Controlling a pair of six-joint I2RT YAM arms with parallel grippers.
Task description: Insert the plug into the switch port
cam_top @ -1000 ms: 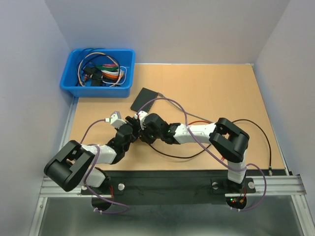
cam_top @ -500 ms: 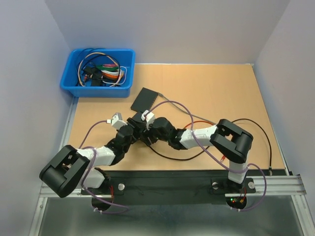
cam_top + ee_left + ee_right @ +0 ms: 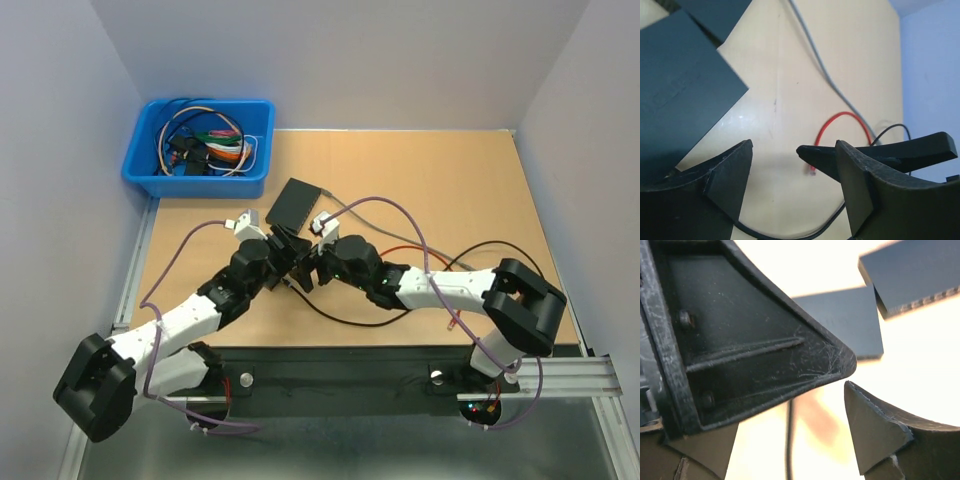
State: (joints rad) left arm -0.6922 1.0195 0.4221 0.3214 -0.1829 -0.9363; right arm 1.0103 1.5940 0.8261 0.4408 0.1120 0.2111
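Near the switch (image 3: 293,204), left end effector (image 3: 284,246) and right end effector (image 3: 306,266) — both wide

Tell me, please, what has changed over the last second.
Both arms lifted up from the black switch: the left elbow swung out to the near left, the right elbow to the right. The left end effector and right end effector stand open, holding nothing. The black switch and blue bin stayed put.
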